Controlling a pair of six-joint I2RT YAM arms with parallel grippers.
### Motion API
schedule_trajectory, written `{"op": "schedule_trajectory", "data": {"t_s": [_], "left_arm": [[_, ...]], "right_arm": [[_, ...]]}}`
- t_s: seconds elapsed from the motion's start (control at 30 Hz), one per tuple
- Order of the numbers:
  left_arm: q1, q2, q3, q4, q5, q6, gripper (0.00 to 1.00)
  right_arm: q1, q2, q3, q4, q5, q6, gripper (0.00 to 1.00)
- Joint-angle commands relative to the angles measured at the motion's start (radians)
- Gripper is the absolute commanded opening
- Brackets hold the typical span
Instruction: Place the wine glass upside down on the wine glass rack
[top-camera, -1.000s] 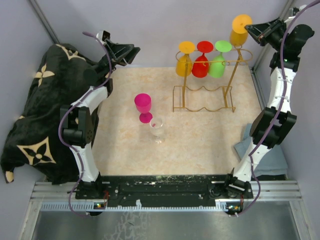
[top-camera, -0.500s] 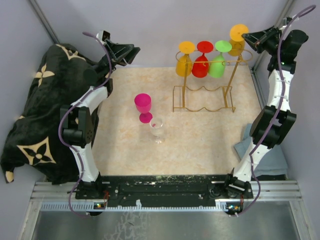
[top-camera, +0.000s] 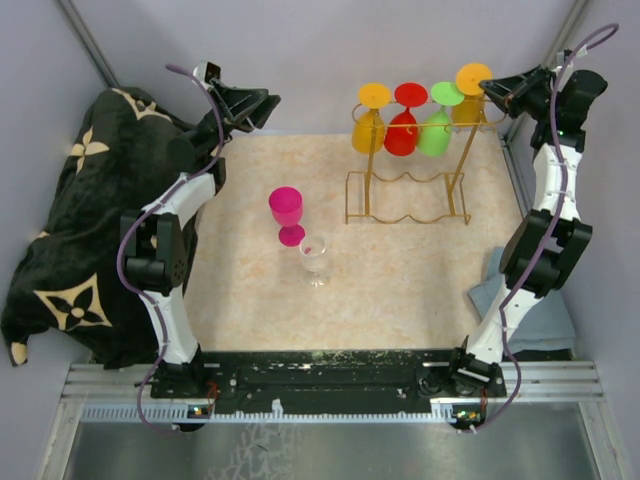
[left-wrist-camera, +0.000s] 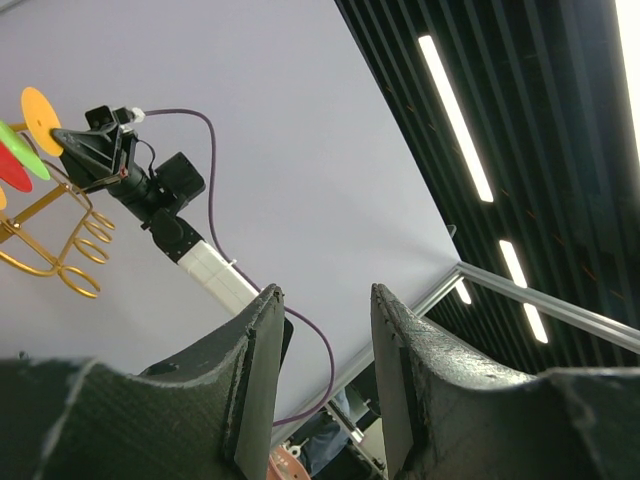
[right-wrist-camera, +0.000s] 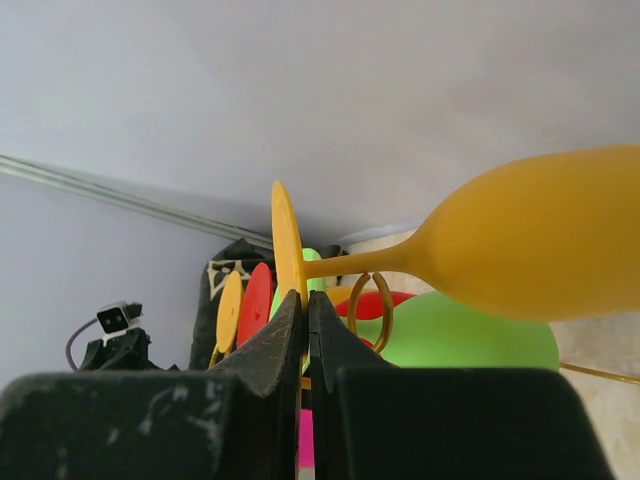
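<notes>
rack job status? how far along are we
Done: orange glass, red glass and green glass hang inverted on the wine glass rack. In hand: the right gripper pinches the foot of a second orange glass, inverted at the rack's right end, not released. To do: pink glass and clear glass stand upright on the table; left gripper open.

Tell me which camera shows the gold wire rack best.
Top external: it shows the whole wine glass rack, posts, top rails and wavy base. The left wrist view catches only its end loops at the frame edge; the right wrist view, one loop behind the yellow glass.
</notes>
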Motion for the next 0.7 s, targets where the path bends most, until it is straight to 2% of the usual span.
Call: {"op": "schedule_trajectory", "data": {"t_s": [0.0, 0.33, 0.67], "left_arm": [[0.003, -0.025, -0.007, 0.044, 0.01, 0.003, 0.46], [0.001, -0.028, -0.014, 0.047, 0.01, 0.002, 0.46], [0.002, -0.033, -0.019, 0.049, 0.009, -0.002, 0.46]], "right_arm": [[-0.006, -0.071, -0.002, 0.044, 0.0, -0.016, 0.0], [-0.019, -0.087, 0.007, 0.058, 0.003, 0.018, 0.0], [-0.019, -0.087, 0.032, -0.021, 0.008, -0.003, 0.0]]}}
